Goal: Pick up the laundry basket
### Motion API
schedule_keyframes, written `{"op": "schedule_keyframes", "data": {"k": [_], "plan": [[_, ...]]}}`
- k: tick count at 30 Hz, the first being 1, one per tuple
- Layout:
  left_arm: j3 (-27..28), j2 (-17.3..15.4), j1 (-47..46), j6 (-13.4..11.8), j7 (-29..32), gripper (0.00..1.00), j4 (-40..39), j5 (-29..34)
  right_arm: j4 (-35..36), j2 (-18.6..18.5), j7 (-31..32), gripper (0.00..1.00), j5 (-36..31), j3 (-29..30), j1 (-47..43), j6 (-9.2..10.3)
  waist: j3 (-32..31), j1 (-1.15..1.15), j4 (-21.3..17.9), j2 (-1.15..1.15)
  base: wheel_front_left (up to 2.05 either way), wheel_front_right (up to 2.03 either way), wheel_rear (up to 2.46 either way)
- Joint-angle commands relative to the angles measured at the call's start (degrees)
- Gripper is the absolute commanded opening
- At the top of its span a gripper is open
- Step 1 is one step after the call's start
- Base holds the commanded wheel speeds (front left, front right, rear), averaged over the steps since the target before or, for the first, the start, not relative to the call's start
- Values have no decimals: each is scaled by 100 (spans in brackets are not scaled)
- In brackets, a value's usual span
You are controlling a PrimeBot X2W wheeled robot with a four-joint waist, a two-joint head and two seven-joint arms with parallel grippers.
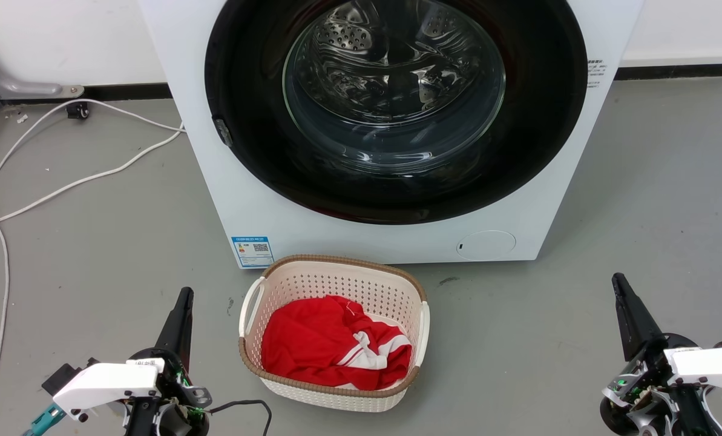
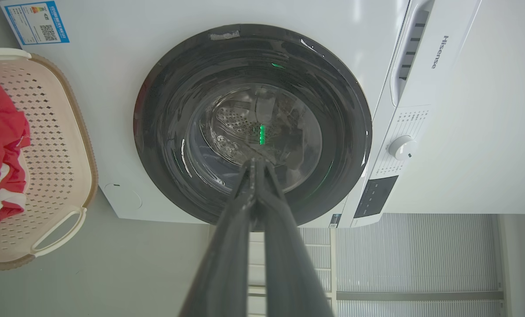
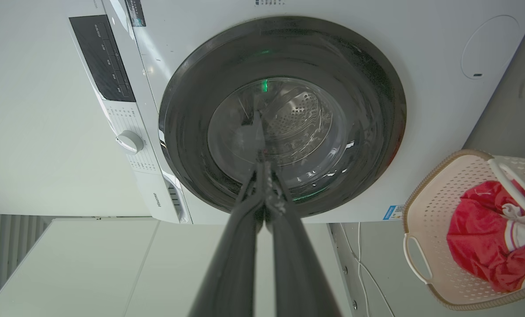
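Note:
The laundry basket (image 1: 336, 284), cream perforated plastic with a brown rim and white side handles, stands on the floor in front of the washer. A red and white garment (image 1: 330, 348) lies inside it. The same basket (image 2: 68, 145) appears at the left edge of the left wrist view and, as the basket (image 3: 425, 207), at the right edge of the right wrist view. My left gripper (image 1: 185, 293) hangs left of the basket, shut and empty, apart from it. My right gripper (image 1: 618, 280) is far to the right, also shut and empty. Both point towards the washer door.
A white front-loading washer (image 1: 252, 181) with its round dark glass door (image 1: 391, 103) closed stands right behind the basket. White cables (image 1: 64, 188) trail over the grey floor at the left. Bare floor lies on both sides of the basket.

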State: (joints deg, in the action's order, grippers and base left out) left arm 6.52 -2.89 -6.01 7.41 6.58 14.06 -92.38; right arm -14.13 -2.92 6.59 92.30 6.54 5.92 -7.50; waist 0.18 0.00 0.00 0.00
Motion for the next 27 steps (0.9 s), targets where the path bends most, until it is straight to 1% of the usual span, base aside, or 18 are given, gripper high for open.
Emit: {"op": "schedule_keyframes", "data": {"k": [1,22,23,27], "plan": [[12,4,-46,28,11,0,1,-8,22,8,8,0,23,4,57,2,0,0,0,0,0,0,0],[13,4,-46,28,11,0,1,-8,22,8,8,0,23,4,57,2,0,0,0,0,0,0,0],[-4,1,8,-2,-5,100,15,0,-17,1,-3,100,-2,-2,-8,-1,0,0,0,0,0,0,0],[-42,15,103,-8,-61,100,77,9,-109,6,-57,100,-33,-46,-103,1,2,0,1,0,0,0,0]]}}
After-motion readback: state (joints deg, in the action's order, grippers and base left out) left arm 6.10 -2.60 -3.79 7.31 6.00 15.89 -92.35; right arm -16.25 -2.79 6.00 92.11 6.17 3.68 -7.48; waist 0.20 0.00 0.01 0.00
